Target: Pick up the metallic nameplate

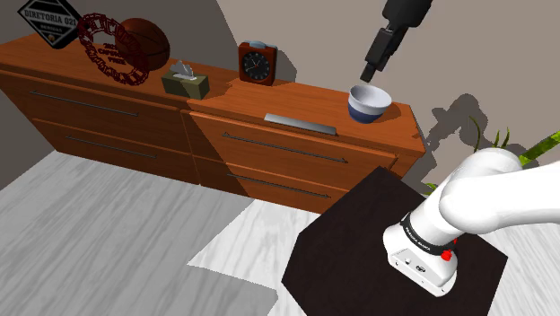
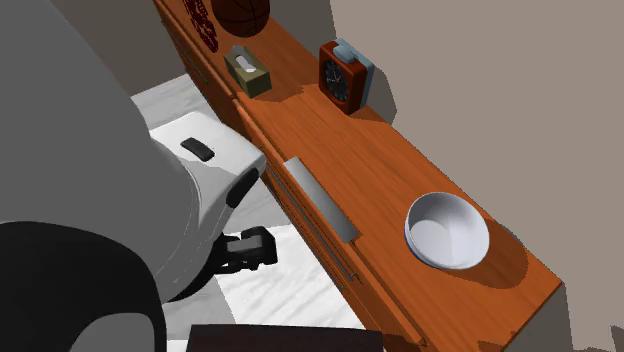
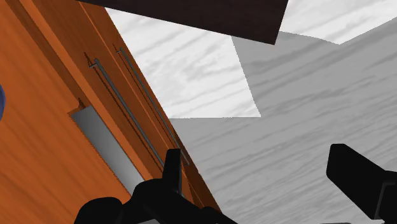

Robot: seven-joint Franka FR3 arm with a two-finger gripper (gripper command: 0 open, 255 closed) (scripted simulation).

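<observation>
The metallic nameplate [image 1: 300,123] is a flat grey bar lying along the front edge of the orange wooden dresser top [image 1: 269,99]. It also shows as a grey strip [image 2: 322,198] by the dresser's edge. My black gripper [image 1: 370,72] hangs high in the air, open and holding nothing. In the wrist view the nameplate [image 3: 105,146] lies off to the side of one finger [image 3: 172,170], while the gripper [image 3: 254,181] looks down mostly at the grey floor in front of the drawers. The black hand [image 2: 250,248] sits out past the dresser front.
A blue-and-white bowl [image 1: 368,101] stands on the dresser to the right of the nameplate. Further left are a clock [image 1: 258,63], a tissue box [image 1: 186,83], a basketball [image 1: 145,42] and a dark red ornament [image 1: 112,49]. My black stand [image 1: 359,233] is at the lower right.
</observation>
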